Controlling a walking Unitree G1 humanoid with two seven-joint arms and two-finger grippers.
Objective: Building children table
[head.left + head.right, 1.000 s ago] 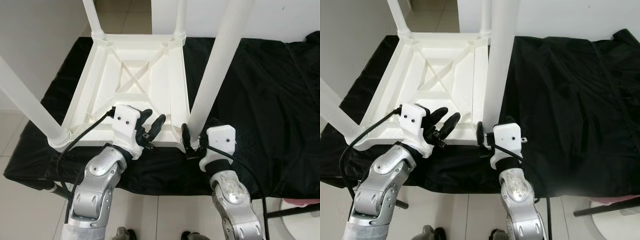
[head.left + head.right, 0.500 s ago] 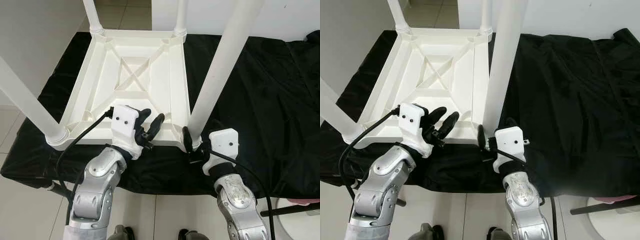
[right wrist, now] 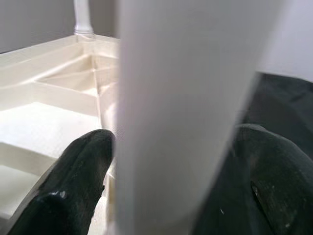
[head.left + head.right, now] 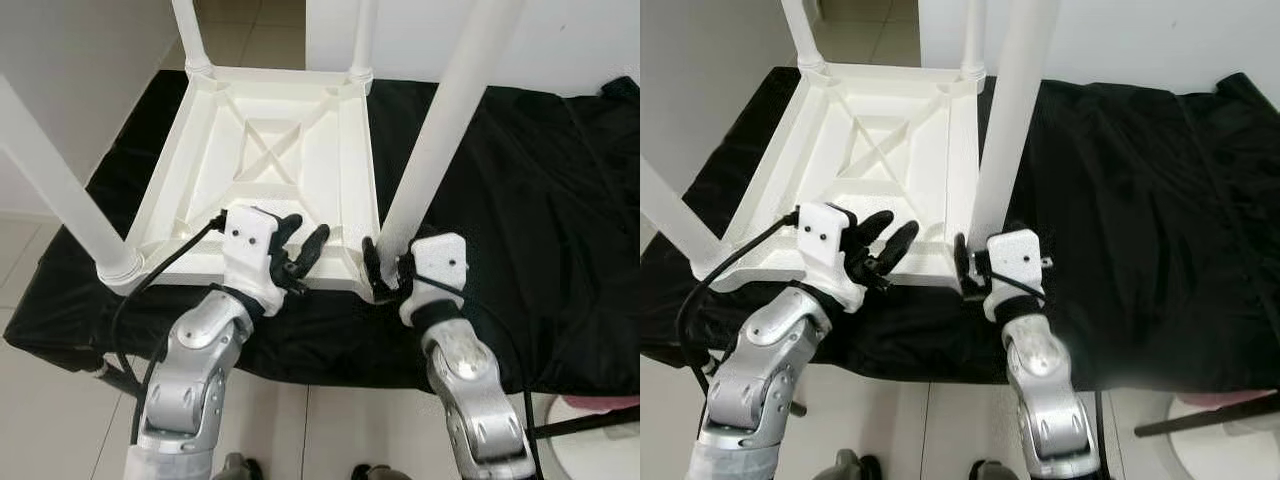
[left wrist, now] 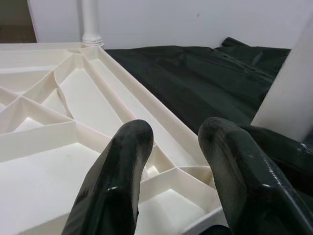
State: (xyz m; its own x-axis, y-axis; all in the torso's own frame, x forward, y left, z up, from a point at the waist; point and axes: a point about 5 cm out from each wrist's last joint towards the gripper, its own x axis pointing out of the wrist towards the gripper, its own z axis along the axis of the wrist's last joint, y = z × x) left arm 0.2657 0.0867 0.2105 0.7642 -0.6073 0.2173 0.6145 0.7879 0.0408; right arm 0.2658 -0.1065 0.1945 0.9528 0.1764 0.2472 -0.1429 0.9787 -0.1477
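A white plastic children's table (image 4: 270, 180) is laid upside down on a black cloth (image 4: 520, 200), its ribbed underside facing up and four white round legs raised. The near right leg (image 4: 440, 120) is clasped at its base by the right pincer (image 4: 385, 272). The left pincer (image 4: 300, 250) is held spread wide above the near rim, holding nothing.

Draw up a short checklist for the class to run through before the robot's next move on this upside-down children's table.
1. Tabletop lies upside down on the black cloth: ok.
2. Four white legs stand in the corners: ok.
3. Right gripper has its fingers around the near right leg: ok.
4. That leg fully seated in its socket: cannot tell.
5. Left gripper open above the tabletop's near edge, holding nothing: ok.
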